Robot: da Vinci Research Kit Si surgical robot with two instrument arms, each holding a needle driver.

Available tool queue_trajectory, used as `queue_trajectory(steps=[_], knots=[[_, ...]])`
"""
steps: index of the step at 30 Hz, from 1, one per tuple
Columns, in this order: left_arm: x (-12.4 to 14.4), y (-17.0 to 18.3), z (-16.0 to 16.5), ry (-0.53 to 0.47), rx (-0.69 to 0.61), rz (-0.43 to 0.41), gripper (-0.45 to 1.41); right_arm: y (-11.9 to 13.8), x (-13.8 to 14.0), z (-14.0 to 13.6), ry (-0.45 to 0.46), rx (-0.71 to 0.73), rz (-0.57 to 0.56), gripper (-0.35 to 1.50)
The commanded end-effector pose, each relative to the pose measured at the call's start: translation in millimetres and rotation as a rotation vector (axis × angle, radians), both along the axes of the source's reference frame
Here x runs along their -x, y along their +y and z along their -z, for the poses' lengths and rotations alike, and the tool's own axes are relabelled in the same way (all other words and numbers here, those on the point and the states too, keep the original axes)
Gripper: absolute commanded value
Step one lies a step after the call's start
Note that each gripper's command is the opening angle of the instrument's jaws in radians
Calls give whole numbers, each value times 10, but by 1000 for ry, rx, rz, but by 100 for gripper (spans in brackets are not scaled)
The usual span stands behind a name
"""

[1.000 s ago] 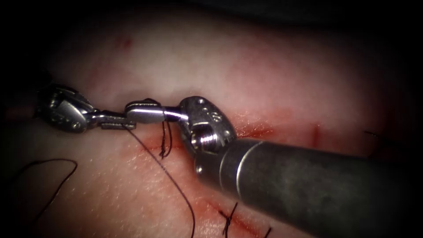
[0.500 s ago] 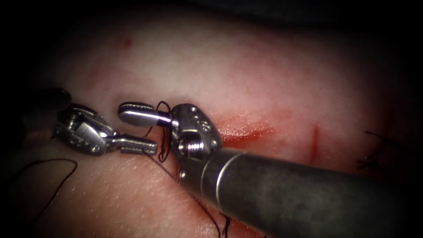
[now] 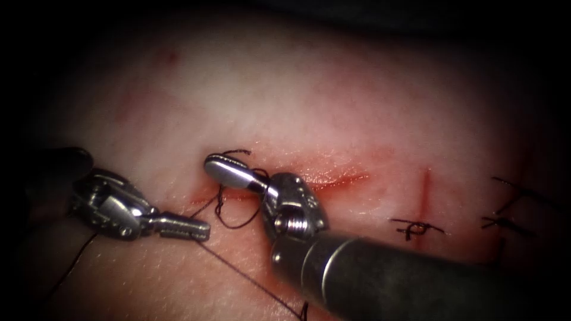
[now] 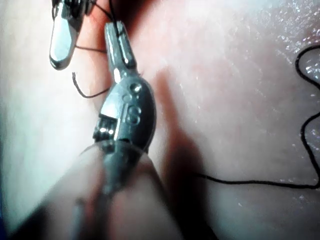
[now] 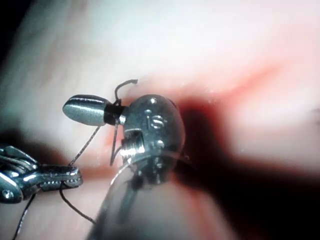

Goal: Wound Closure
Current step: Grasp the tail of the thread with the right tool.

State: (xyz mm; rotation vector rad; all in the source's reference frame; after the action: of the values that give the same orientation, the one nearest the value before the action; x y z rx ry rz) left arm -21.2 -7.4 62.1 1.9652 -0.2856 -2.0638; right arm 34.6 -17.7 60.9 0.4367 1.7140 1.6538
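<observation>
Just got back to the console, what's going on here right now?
Both claws are shut at the left end of the cut in the tissue. The left claw holds the long strand running down across the tissue; the right claw is beside a short end, with loops wound round it. Finished stitches sit further right.

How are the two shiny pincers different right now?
The left pincer lies below the cut, pinching the long thread. The right pincer sits over the cut, with thread loops wrapped round it near a short thread end. The left pincer points toward picture right, the right pincer toward picture left. Both look shut.
</observation>
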Motion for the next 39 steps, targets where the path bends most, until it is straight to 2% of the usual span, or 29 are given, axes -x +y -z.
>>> queue_trajectory(steps=[1, 2, 5, 7, 19, 21, 24, 30, 39], knots=[[6, 5, -7, -4, 2, -2, -45, -2, -7, -11, 5, -10, -7, 29], [12, 6, -8, 1, 1, -7, -45, -5, -6, -18, 19, -38, -30, 47], [17, 7, -10, 5, 1, -8, -45, -8, -4, -24, 10, -56, -41, 52], [22, 10, -12, 6, -1, -15, -45, -13, -1, -34, 16, -94, -76, 68], [23, 18, -18, 1, -9, -20, -45, -29, 19, -56, 41, -195, -160, 68], [23, 18, -19, 1, -9, -20, -45, -29, 21, -60, 41, -203, -176, 78], [24, 19, -19, 1, -9, -20, -45, -27, 18, -65, 36, -209, -194, 89], [24, 19, -19, 4, -10, -24, -45, -22, 3, -68, 52, -196, -170, 98], [22, 18, -19, 3, -16, -25, -45, -12, -5, -77, 38, -196, -178, 89]])
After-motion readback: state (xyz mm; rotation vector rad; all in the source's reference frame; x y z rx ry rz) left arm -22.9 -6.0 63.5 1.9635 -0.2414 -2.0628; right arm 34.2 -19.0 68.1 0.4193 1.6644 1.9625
